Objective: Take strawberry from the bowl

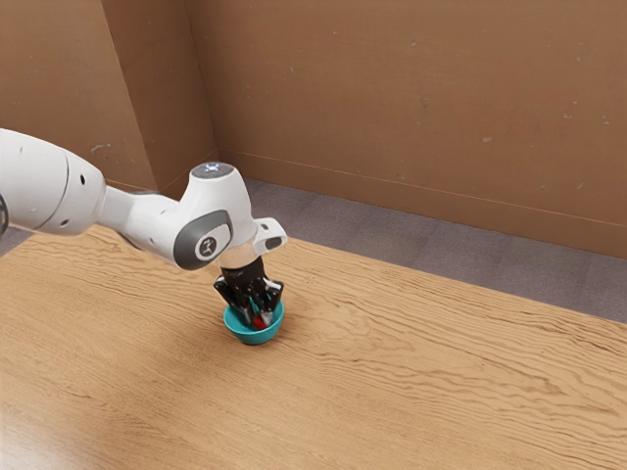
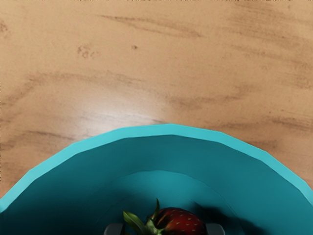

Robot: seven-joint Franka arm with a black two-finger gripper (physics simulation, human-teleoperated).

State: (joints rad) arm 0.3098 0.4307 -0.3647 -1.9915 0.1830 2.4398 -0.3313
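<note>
The arm (image 1: 147, 215) enters at the left of the exterior view, its base end cut off by the edge. Left of the frame's center, the gripper (image 1: 257, 319) points down into the teal bowl (image 1: 254, 336), its jaws pinching the strawberry (image 2: 183, 221). The fruit is inside the bowl, partly hidden by the fingers (image 1: 267, 316); its underside is obscured.

The bowl wall (image 2: 166, 152) blocks the hand (image 1: 258, 320) sideways; beyond it lies open tabletop (image 1: 411, 392).
</note>
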